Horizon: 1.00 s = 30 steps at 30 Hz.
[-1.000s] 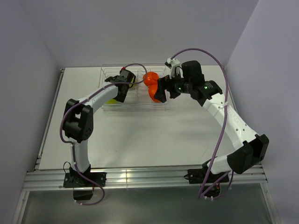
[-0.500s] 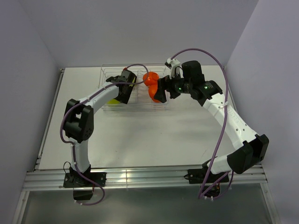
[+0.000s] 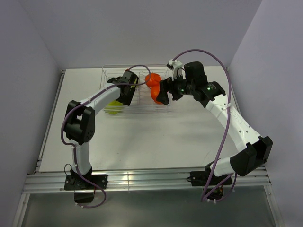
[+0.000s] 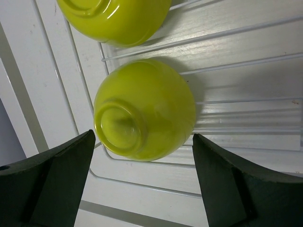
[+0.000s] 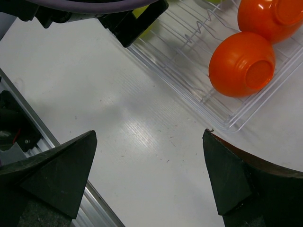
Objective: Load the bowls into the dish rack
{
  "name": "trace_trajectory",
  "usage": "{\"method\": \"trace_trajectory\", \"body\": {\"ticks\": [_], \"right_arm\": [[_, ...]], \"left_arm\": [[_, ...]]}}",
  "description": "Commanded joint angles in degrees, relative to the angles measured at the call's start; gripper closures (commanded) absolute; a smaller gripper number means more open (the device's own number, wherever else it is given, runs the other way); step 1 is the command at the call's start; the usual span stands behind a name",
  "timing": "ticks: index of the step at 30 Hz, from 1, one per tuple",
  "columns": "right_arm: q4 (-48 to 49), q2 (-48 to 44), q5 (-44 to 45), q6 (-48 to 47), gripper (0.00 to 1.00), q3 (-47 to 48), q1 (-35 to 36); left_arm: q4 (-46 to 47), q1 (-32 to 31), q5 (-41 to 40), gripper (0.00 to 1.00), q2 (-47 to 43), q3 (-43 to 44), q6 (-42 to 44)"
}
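Step in hand: judged to be the set-down of a bowl at the left end of the rack. The left hand [image 4: 143, 139] is letting go.
Task's thing: a small glossy lime-green bowl [image 4: 144, 111] lies tilted, base toward the wrist camera, on the wires of the rectangular silver-grey wire dish rack [image 5: 189, 38]. It sits at the rack's near-left corner. Whether it is wholly inside the rim cannot be told.
Other bowls: a second lime-green bowl [image 4: 113, 16] lies just beyond the first, apart from it. Two glossy orange bowls [image 5: 241, 64] lie close together at the right end, bases showing.
Progress: four bowls are seen in or on the rack. None is seen on the bare white counter [image 5: 118, 94], though the arms hide part of it.
Left hand: fingers wide apart either side of the lime-green bowl, touching nothing.
Right hand [image 5: 149, 135]: fingers apart and empty, over the counter just beside the rack's right end.
Left arm [image 3: 102, 97]: reached forward over the rack's left half, wrist pointing down.
Right arm [image 3: 222, 111]: elbow out to the right, forearm swung inward toward the orange bowls.
Next move calls for: a straight lift of the left hand, keeping both fingers off the tilted bowl. If that bowl overhangs the rim, it needs a nudge or re-grip inward.
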Motion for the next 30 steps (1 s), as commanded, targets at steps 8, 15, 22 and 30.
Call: {"method": "trace_trajectory", "body": {"ticks": [8,15,22,30], "right_arm": [[-1.6,-0.4,-1.1,-2.3,0.0,2.5,-1.6],[-3.1,-1.0,-4.3,-2.2,0.0,4.2,-7.2],[-5.5,-2.4,-6.2,-3.0,0.0,5.2,-13.6],[-8.7,-5.0,-9.5,-4.0,0.0,1.7,-22.5]], "left_arm": [[0.0,-0.6,8.6,0.01,-5.2,4.2,0.7],[-0.8,-0.5,21.8,0.0,-11.0,8.9,2.2],[1.7,2.7,38.2,0.01,-19.7,6.7,0.5],[3.7,14.8,49.7,0.0,-30.7,-1.6,-2.2]]}}
